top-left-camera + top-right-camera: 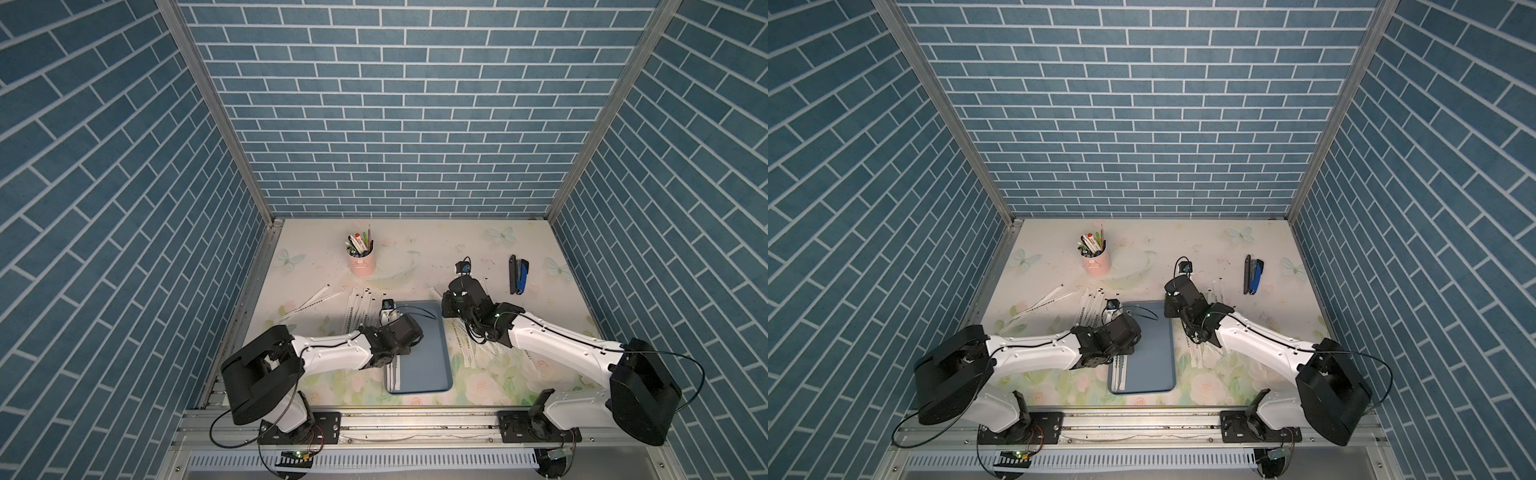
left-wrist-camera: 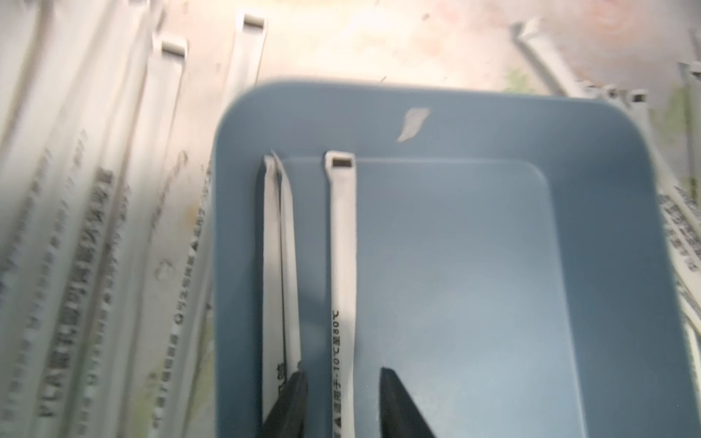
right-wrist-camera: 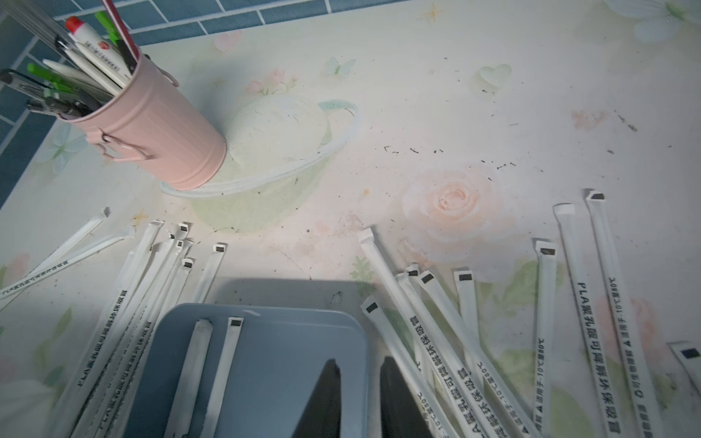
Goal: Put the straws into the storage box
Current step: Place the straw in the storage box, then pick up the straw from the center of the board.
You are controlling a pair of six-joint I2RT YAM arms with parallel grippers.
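Note:
The storage box (image 1: 432,353) (image 1: 1154,353) is a shallow blue tray in the middle of the table. Straws in white wrappers lie lengthwise along its left side (image 2: 278,246) (image 3: 193,364). My left gripper (image 2: 341,373) hangs open over the box, with one printed straw (image 2: 343,246) lying loose on the floor between its fingertips. My right gripper (image 3: 360,362) hovers over the box's right rim (image 3: 356,341), jaws slightly apart with nothing between them. More straws fan out on the table left of the box (image 1: 359,307) (image 2: 95,227) and right of it (image 3: 436,341) (image 1: 1198,355).
A pink cup (image 1: 361,259) (image 3: 159,125) of pens stands at the back left. A blue-and-black stapler (image 1: 519,274) (image 1: 1253,276) lies at the back right. Blue brick walls close in the table on three sides.

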